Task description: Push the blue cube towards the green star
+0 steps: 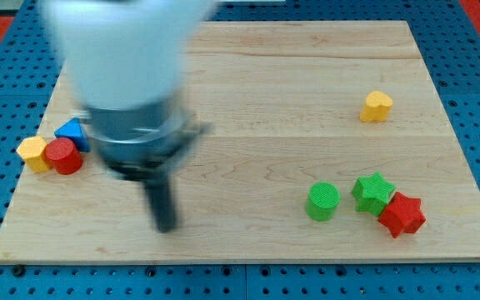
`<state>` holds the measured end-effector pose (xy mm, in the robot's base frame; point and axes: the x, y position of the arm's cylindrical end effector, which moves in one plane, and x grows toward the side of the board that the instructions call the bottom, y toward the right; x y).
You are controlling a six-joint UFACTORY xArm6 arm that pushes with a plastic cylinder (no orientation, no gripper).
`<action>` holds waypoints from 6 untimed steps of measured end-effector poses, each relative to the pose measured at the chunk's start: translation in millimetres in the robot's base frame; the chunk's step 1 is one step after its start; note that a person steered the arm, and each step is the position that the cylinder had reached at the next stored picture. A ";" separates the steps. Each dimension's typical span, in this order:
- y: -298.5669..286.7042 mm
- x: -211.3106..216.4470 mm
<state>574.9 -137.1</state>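
Note:
The blue block (72, 131) lies at the view's left edge of the wooden board, partly hidden behind the arm; its shape is hard to make out. The green star (373, 192) sits at the view's lower right. My rod is blurred, and my tip (167, 227) rests on the board near the view's bottom, below and to the right of the blue block and far left of the green star. It touches no block.
A yellow block (32, 152) and a red cylinder (62, 156) sit just below the blue block. A green cylinder (323, 201) and a red star (402, 214) flank the green star. A yellow block (377, 106) lies at the upper right.

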 end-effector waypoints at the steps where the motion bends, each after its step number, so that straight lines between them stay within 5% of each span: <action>1: -127.6 -6.7; 4: -163.0 -94.4; 6: -71.2 -106.0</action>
<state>468.9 -208.2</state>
